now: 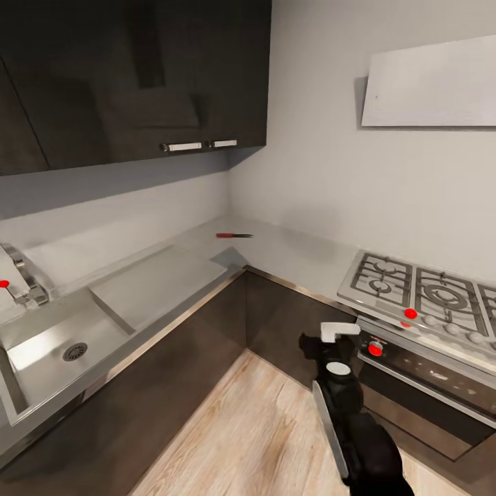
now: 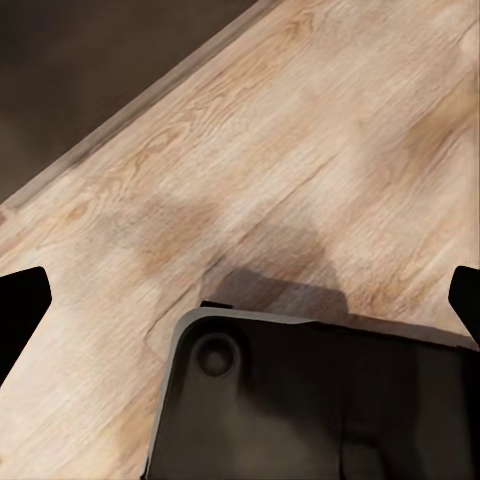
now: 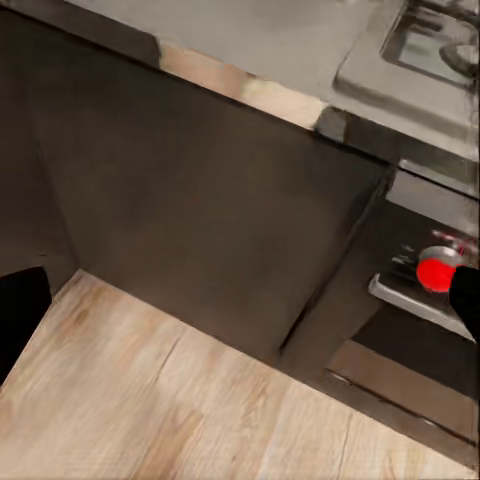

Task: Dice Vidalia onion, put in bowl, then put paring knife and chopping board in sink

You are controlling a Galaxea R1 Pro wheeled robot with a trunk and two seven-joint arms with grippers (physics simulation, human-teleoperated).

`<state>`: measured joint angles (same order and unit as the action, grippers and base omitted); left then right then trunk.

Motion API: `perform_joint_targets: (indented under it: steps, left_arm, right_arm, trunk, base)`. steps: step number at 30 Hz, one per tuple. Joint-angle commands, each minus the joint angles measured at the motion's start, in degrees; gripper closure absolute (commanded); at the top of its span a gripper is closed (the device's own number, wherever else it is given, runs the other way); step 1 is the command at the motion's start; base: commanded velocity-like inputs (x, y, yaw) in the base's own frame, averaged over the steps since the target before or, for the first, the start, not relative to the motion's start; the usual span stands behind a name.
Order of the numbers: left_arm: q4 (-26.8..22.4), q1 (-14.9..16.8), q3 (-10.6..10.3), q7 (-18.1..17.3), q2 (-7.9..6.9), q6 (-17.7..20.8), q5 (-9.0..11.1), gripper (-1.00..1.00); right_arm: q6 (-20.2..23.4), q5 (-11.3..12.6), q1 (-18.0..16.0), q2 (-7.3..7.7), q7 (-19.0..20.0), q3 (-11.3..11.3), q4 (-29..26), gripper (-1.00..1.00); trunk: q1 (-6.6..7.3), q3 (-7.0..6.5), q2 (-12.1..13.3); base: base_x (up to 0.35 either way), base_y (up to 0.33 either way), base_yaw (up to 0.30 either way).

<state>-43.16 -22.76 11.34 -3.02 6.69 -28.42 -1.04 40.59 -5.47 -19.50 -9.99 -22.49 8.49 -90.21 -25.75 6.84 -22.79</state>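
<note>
Head view is showing the kitchen corner: sink [image 1: 48, 358] at 8 o'clock with no onion visible in its basin, paring knife [image 1: 233, 235] lying on the countertop [image 1: 296, 251] near 12 o'clock, right gripper [image 1: 329, 342] hanging low at 5 o'clock before the stove [image 1: 420, 296]. Both wrist views are showing fingertips spread wide at the frame edges, holding nothing. Step judged: approaching; next move calls for reaching the right gripper over the countertop toward the paring knife.

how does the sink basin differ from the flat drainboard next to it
The sink basin is sunk below counter level, while the drainboard lies flat and nearly flush with the countertop. The basin has a round drain; the drainboard has no opening. The basin sits by the tap; the drainboard runs toward the corner. The basin is shiny steel, the drainboard flat light grey; both hold nothing visible.
</note>
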Motion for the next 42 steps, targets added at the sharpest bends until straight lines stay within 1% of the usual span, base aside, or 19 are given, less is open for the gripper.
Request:
perform_joint_targets:
  steps: [1, 2, 4, 6, 7, 8, 9, 11, 12, 14, 15, 16, 17, 18, 20, 21, 26, 31, 42]
  left_arm:
    - [-0.1, 0.0, 0.2, -0.3, 0.08, -0.1, -0.1, -1.0]
    - [0.3, 0.0, -0.5, -0.4, 0.02, -0.1, 0.0, -1.0]
    - [0.7, 0.0, -0.7, -0.4, -0.05, -0.1, 0.0, -1.0]
    - [0.8, 0.0, -0.8, -0.4, -0.08, -0.1, -0.1, -1.0]
    - [0.9, 0.0, -0.8, -0.4, -0.08, -0.1, -0.1, -1.0]
    - [0.9, 0.0, -0.8, -0.4, -0.09, -0.1, -0.1, -1.0]
    - [0.9, 0.0, -0.9, -0.4, -0.09, -0.1, -0.1, -1.0]
    - [1.0, 0.0, -0.9, -0.4, -0.1, -0.1, 0.0, -1.0]
    - [1.0, 0.0, -0.9, -0.4, -0.1, -0.1, 0.0, -1.0]
    - [1.0, 0.0, -0.9, -0.4, -0.1, -0.1, 0.0, -1.0]
    - [1.0, 0.0, -0.9, -0.4, -0.1, -0.1, 0.0, -1.0]
    - [1.1, 0.0, -0.9, -0.4, -0.1, -0.1, 0.0, -1.0]
    - [1.0, 0.0, -0.9, -0.4, -0.1, -0.1, 0.0, -1.0]
    - [1.0, 0.0, -0.9, -0.4, -0.08, -0.1, 0.0, -1.0]
    - [1.1, 0.0, -1.0, -0.4, -0.04, -0.1, 0.0, -1.0]
    - [1.1, 0.0, -1.1, -0.4, -0.04, -0.1, 0.0, -1.0]
    - [1.1, 0.0, -1.1, -0.4, -0.04, -0.1, 0.0, -1.0]
    - [1.1, 0.0, -1.1, -0.3, -0.06, -0.1, 0.0, -1.0]
    - [1.1, 0.0, -1.1, -0.3, -0.04, -0.1, 0.0, -1.0]
  right_arm:
    - [2.9, -0.4, -3.5, 0.0, -0.5, 0.1, 0.1, -1.0]
    - [9.8, -0.4, -14.2, 0.0, -1.7, 0.1, 0.9, -1.0]
    - [13.2, -0.3, -22.2, 0.0, -2.2, 0.1, 2.8, -1.0]
    - [14.7, -0.3, -30.8, 0.0, -2.5, 0.1, 8.1, -1.0]
    - [14.9, -0.3, -33.0, 0.0, -2.6, 0.1, 10.0, -1.0]
    - [15.2, -0.4, -37.2, 0.0, -2.7, 0.1, 14.2, -1.0]
    - [15.2, -0.4, -39.3, 0.0, -2.8, 0.1, 16.6, -1.0]
    - [15.0, -0.4, -46.4, 0.0, -3.1, 0.0, 26.7, -1.0]
    - [14.8, -0.4, -47.9, 0.0, -3.1, 0.0, 29.2, -1.0]
    - [13.4, -0.2, -53.2, 0.0, -3.3, -0.1, 38.3, -1.0]
    - [12.9, 0.0, -54.3, 0.0, -3.3, -0.2, 40.3, -1.0]
    - [10.9, 1.2, -56.5, 0.0, -3.3, -0.3, 45.4, -1.0]
    - [9.4, 2.6, -57.4, 0.0, -3.3, -0.3, 48.2, -1.0]
    - [8.7, 3.4, -57.7, 0.0, -3.3, -0.3, 49.4, -1.0]
    - [5.6, 7.8, -58.4, 0.0, -3.3, -0.3, 54.2, -1.0]
    - [3.9, 10.7, -58.7, 0.0, -3.3, -0.2, 56.1, -1.0]
    - [2.3, 16.0, -58.9, 0.0, -3.2, -0.1, 57.8, -1.0]
    - [2.1, 17.3, -58.9, 0.0, -3.2, 0.0, 58.1, -1.0]
    - [2.0, 17.4, -58.9, 0.0, -3.1, 0.0, 58.2, -1.0]
  trunk:
    - [-0.03, 0.13, -0.1]
    - [-0.03, 0.13, -0.1]
    - [-0.03, 0.13, -0.1]
    - [-0.03, 0.13, -0.1]
    - [-0.03, 0.13, -0.1]
    - [-0.03, 0.13, -0.1]
    - [-0.03, 0.13, -0.1]
    - [-0.03, 0.13, -0.1]
    - [-0.03, 0.13, -0.1]
    - [-0.03, 0.13, -0.1]
    - [-0.03, 0.13, -0.1]
    - [-0.03, 0.13, -0.1]
    - [-0.03, 0.13, -0.1]
    - [-0.03, 0.13, -0.1]
    - [-0.03, 0.13, -0.1]
    - [-0.03, 0.13, -0.1]
    - [-0.03, 0.13, -0.1]
    - [-0.03, 0.13, -0.1]
    - [-0.03, 0.13, -0.1]
  base:
    - [0.0, 0.0, 0.0]
    - [0.0, 0.0, 0.0]
    - [0.0, 0.0, 0.0]
    - [0.0, 0.0, 0.0]
    - [0.0, 0.0, 0.0]
    - [0.0, 0.0, 0.0]
    - [0.0, 0.0, 0.0]
    - [0.0, 0.0, 0.0]
    - [0.0, 0.0, 0.0]
    - [0.019, -0.031, 0.0]
    - [0.052, -0.067, 0.0]
    - [0.116, -0.129, 0.0]
    - [0.153, -0.163, 0.0]
    - [0.165, -0.175, 0.0]
    - [0.19, -0.199, 0.0]
    - [0.206, -0.214, 0.0]
    - [0.213, -0.221, 0.0]
    - [0.215, -0.207, 0.017]
    - [0.108, -0.081, 0.242]
